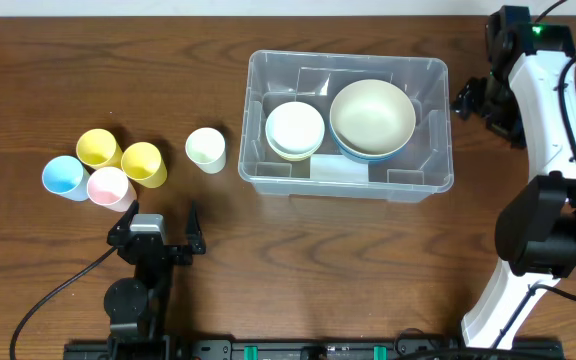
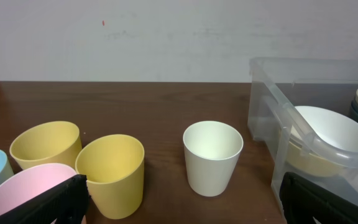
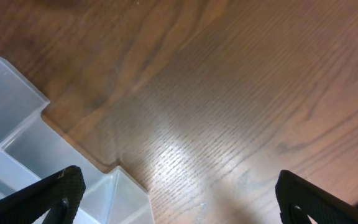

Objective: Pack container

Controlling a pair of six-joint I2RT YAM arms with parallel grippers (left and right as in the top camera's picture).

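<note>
The clear plastic container (image 1: 349, 181) stands in the middle of the table. Inside it are a large cream bowl stacked in a blue bowl (image 1: 372, 118) and smaller white bowls (image 1: 295, 129). The container's near corner shows in the left wrist view (image 2: 272, 99) and its rim in the right wrist view (image 3: 23, 124). A white cup (image 1: 206, 149) (image 2: 212, 157) stands left of it. Two yellow cups (image 1: 99, 148) (image 1: 143, 164), a pink cup (image 1: 108, 186) and a blue cup (image 1: 63, 176) cluster further left. My left gripper (image 1: 163, 228) is open and empty near the front. My right gripper (image 1: 471, 100) is open and empty beside the container's right rim.
Dark wooden table (image 1: 298, 270). A white wall (image 2: 166, 37) stands behind the table in the left wrist view. The right arm's white body (image 1: 558, 160) runs along the right side. A black cable (image 1: 58, 290) trails at the front left.
</note>
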